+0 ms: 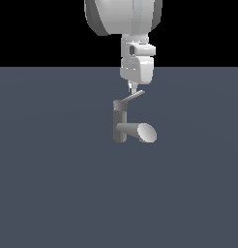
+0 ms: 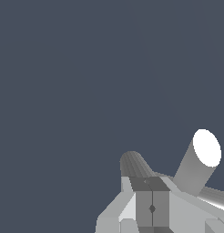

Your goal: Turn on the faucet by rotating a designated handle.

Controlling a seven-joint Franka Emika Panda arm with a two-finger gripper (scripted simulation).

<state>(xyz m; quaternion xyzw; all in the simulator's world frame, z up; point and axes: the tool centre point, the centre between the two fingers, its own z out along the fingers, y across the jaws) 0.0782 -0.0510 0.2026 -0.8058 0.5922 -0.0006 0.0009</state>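
Flat slate-blue ground (image 1: 53, 193) fills the lower part of the exterior view, under a black band along the top, and nothing else lies on it but the fixture. Largest in sight is the white robot arm (image 1: 123, 17), hanging down from the top edge with its wrist pointing straight at the floor. Below it, near the middle of the ground, stands the faucet (image 1: 120, 123): a grey upright post with a thick horizontal spout (image 1: 140, 131) reaching toward the exterior view's right and ending in a pale oval face. It looks like rigid metal fixed in place, so I judge that only the lever will move. Smaller again is the gripper (image 1: 133, 89), its tips just above the lever and seemingly touching or nearly touching it; the fingers read as closed together with no visible gap and nothing between them, though the render is small. Smallest is the handle (image 1: 132, 97), a thin flat strip slanting up toward the exterior view's right from the cap atop the post. It should be stiff, smooth and rather slippery, and light to swing about the post's axis. Pushing sideways near its free outer end, where leverage is greatest, seems better than pinching it.
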